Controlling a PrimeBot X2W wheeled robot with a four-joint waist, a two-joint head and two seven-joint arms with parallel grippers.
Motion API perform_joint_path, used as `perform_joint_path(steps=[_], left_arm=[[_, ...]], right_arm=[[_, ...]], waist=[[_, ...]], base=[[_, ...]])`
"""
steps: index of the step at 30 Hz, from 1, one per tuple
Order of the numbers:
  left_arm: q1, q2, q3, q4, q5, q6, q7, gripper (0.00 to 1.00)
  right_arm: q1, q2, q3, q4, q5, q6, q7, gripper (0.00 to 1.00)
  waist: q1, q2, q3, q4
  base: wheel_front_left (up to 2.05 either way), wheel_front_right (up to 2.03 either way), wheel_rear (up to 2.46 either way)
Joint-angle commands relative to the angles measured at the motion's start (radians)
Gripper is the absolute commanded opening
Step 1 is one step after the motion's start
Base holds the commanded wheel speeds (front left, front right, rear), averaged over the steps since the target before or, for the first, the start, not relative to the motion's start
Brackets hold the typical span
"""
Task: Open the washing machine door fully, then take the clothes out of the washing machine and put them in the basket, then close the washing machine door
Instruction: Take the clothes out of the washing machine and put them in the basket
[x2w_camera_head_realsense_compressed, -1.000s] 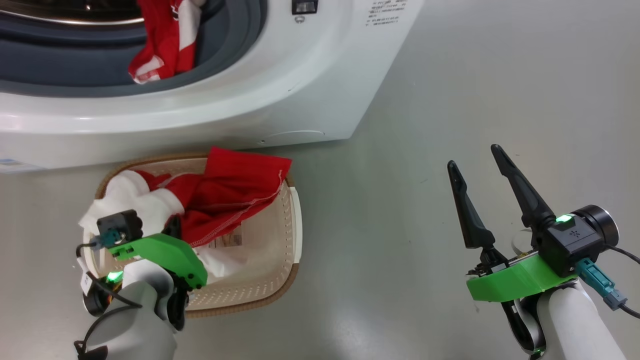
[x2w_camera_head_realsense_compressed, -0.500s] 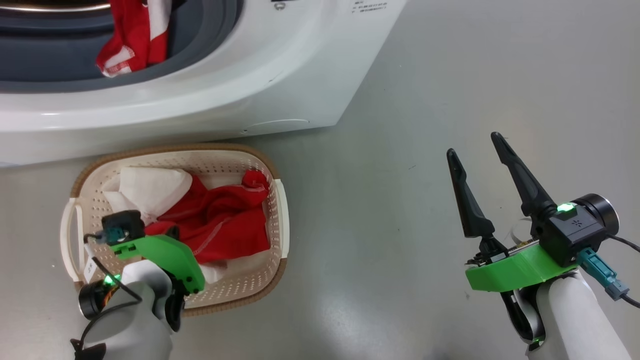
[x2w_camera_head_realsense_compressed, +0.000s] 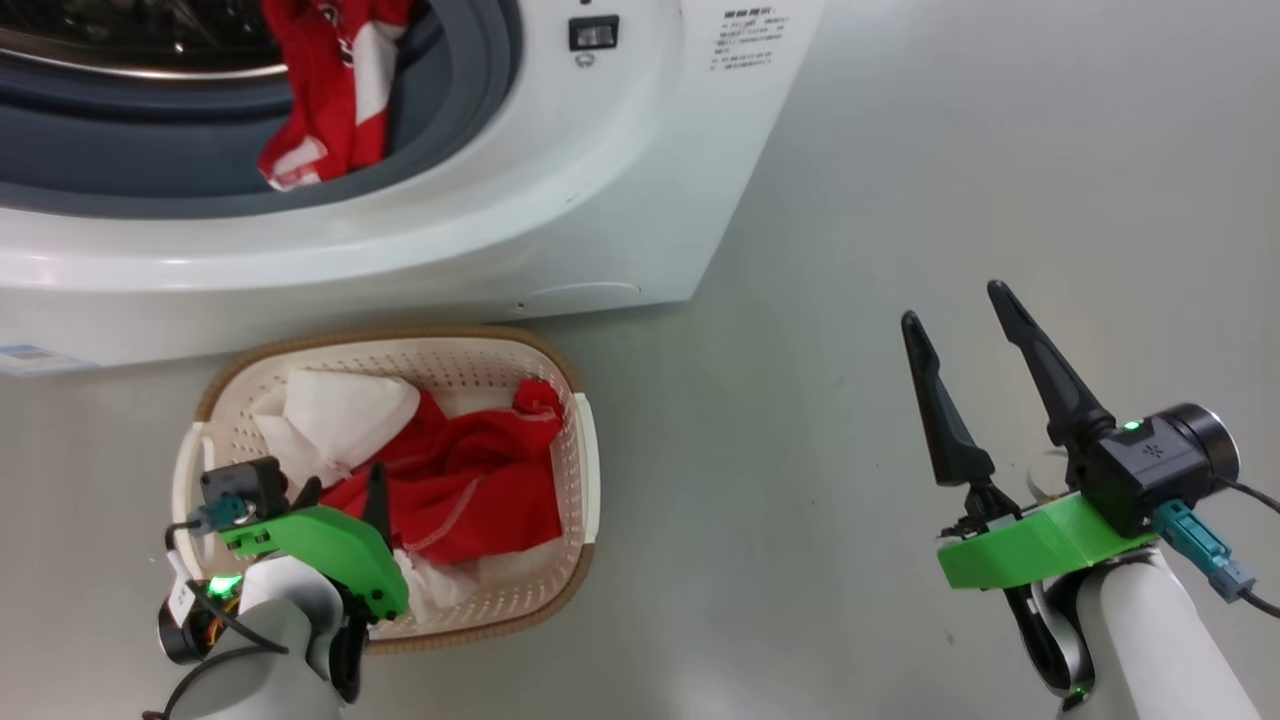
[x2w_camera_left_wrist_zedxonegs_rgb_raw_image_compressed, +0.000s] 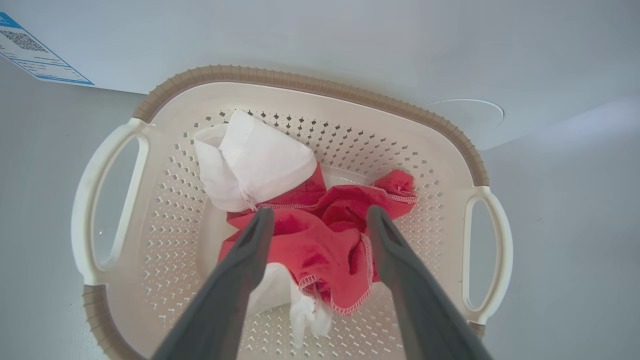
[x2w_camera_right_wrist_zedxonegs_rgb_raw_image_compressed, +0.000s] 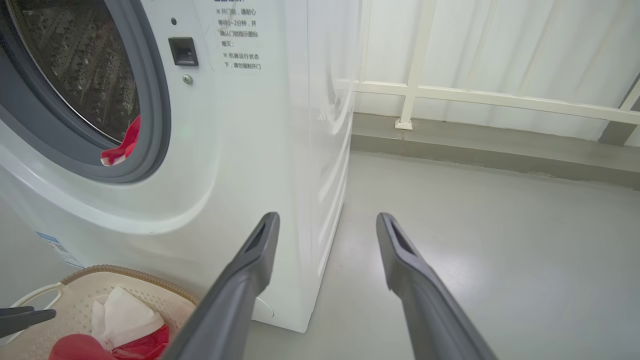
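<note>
Head cam: the washing machine (x2w_camera_head_realsense_compressed: 620, 180) is across the top of the shot, with a red-and-white garment (x2w_camera_head_realsense_compressed: 330, 100) draped over the grey rubber ring (x2w_camera_head_realsense_compressed: 480, 100) at the mouth of the drum. The basket (x2w_camera_head_realsense_compressed: 588, 450) sits on the grey floor (x2w_camera_head_realsense_compressed: 850, 200) just in front of the machine. It's got a heap of clothes (x2w_camera_head_realsense_compressed: 480, 480) in it, red on top and white poking out at the back left and underneath. The left gripper (x2w_camera_head_realsense_compressed: 345, 476) hangs over the basket's near side. The right gripper (x2w_camera_head_realsense_compressed: 952, 305) is well off to the right above bare floor, fingers spread wide with nothing in them. Left wrist cam: its two fingers stand wide apart over the red cloth, not pinching anything. Right wrist cam: fingers spread, empty, pointing past the machine's front corner, with the basket down at lower left.
</note>
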Motion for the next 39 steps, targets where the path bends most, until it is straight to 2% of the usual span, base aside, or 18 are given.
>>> perform_joint_path(steps=[1, 4, 13, 24, 30, 39], left_arm=[[0.029, 0.036, 0.019, -0.022, 0.002, -0.006, -0.014, 1.0], [0.047, 0.04, 0.02, -0.066, 0.012, -0.012, -0.02, 1.0], [0.179, 0.054, 0.066, -0.351, 0.101, 0.033, -0.021, 1.0], [0.359, 0.051, 0.115, -0.625, 0.202, 0.059, -0.021, 1.0], [0.454, 0.04, 0.147, -0.783, 0.201, 0.033, -0.021, 1.0], [0.578, 0.043, 0.2, -1.01, 0.208, 0.011, -0.021, 1.0]], right_arm=[[0.029, 0.0, 0.009, -0.018, 0.015, 0.003, -0.006, 1.0], [0.039, 0.0, -0.003, -0.005, 0.016, 0.003, -0.006, 1.0], [0.072, 0.0, -0.021, 0.016, -0.001, 0.003, -0.006, 1.0], [0.113, 0.0, -0.047, 0.033, -0.029, 0.003, -0.006, 1.0], [0.156, 0.0, -0.068, 0.026, -0.032, 0.003, -0.006, 1.0], [0.209, 0.0, -0.074, -0.017, -0.026, 0.003, -0.006, 1.0]], waist=[[0.0, -0.0001, -0.033, 0.018], [0.0, -0.0001, -0.069, 0.031], [0.0, -0.0001, -0.184, 0.057], [0.0, -0.0001, -0.342, 0.068], [0.0, -0.0001, -0.407, 0.08], [0.0, -0.0001, -0.44, 0.072]], base=[[0.0, 0.0, 0.0], [0.0, 0.0, 0.0], [0.0, 0.0, 0.0], [0.0, 0.0, 0.0], [0.0, 0.0, 0.0], [0.0, 0.0, 0.0]])
